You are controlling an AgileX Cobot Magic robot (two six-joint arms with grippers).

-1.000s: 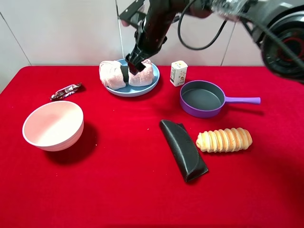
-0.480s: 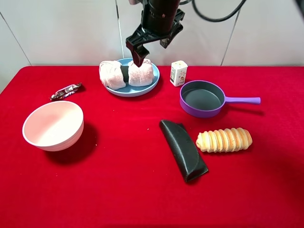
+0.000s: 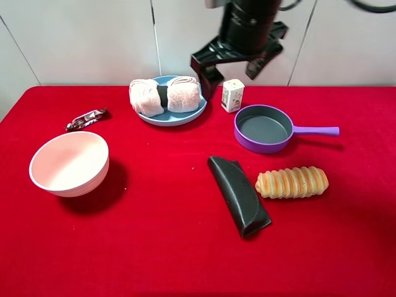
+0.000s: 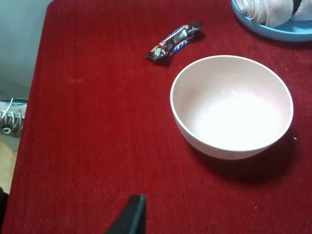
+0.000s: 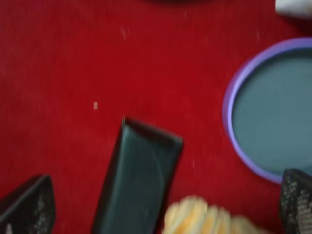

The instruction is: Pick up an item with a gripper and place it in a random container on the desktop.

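Observation:
The rolled pale pink towel [image 3: 164,96] with its dark band lies on the light blue plate [image 3: 176,119] at the back of the red desktop [image 3: 154,247]. My right gripper [image 3: 230,69] is open and empty, up in the air to the right of the plate, above the small carton. In the right wrist view its fingers [image 5: 29,207] stand wide apart over the black pouch [image 5: 139,178]. In the left wrist view only one fingertip [image 4: 131,217] of the left gripper shows. The plate's edge [image 4: 273,31] and the towel [image 4: 273,9] show there too.
A small white carton [image 3: 232,94] stands right of the plate. A purple pan [image 3: 263,129], a black pouch [image 3: 238,195] and a bread roll [image 3: 292,182] lie on the right. A pink bowl [image 3: 69,163] and a candy bar [image 3: 86,118] are on the left.
My right gripper has lifted off the towel and moved to the right, open. The towel stays on the blue plate.

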